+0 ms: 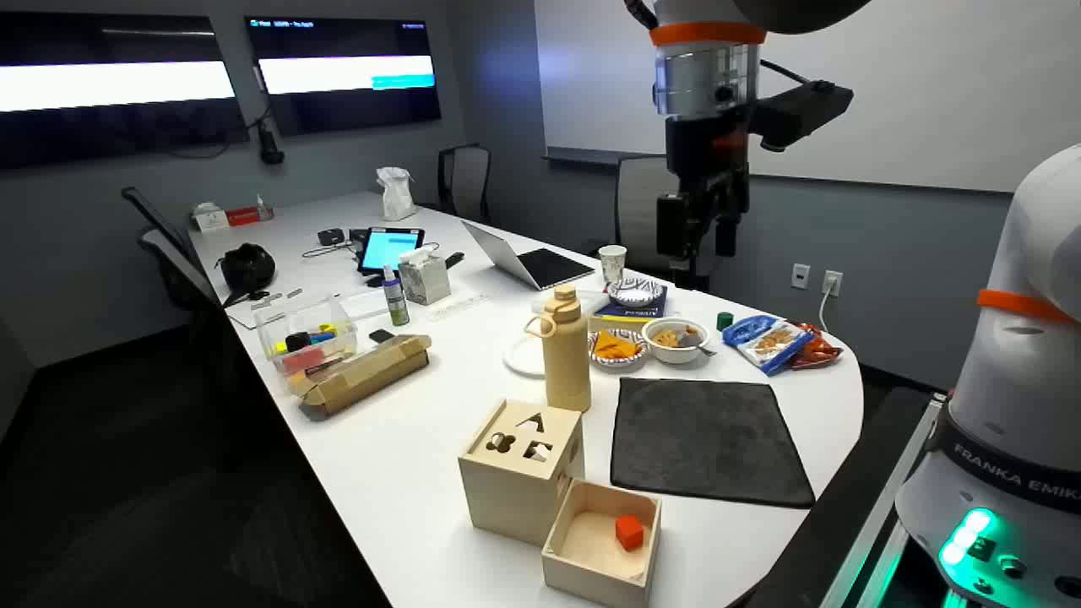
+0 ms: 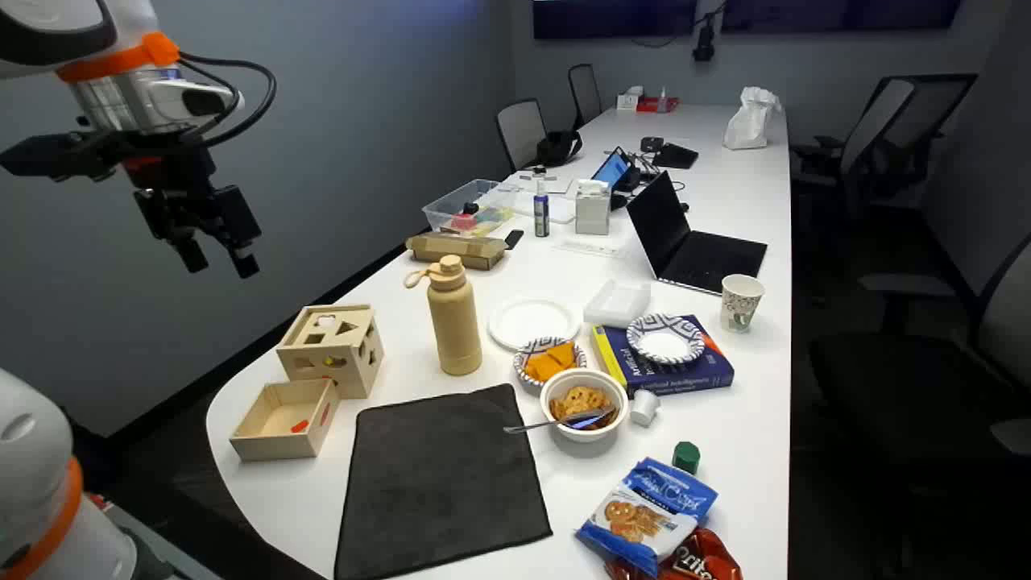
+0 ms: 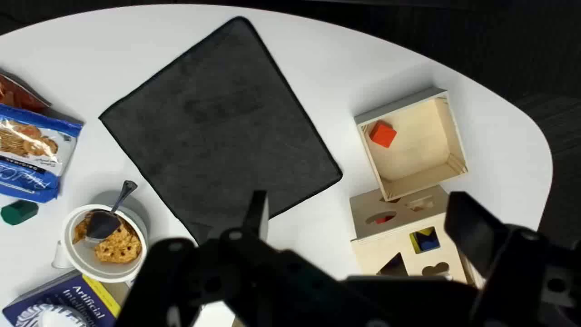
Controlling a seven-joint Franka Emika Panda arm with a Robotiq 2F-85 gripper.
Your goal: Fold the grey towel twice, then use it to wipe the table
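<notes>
Grey towel lies flat on the table's near end; our gripper hangs high, fingers apart, empty; if our fold swings wide, it may tip the bowl just right of the towel; the wrist view shows its spoon clear of the towel; in an exterior view its handle seems to overlap.

My arm is raised; my wrist points downward; my gripper hangs beneath, its fingers spread wide apart.
</notes>
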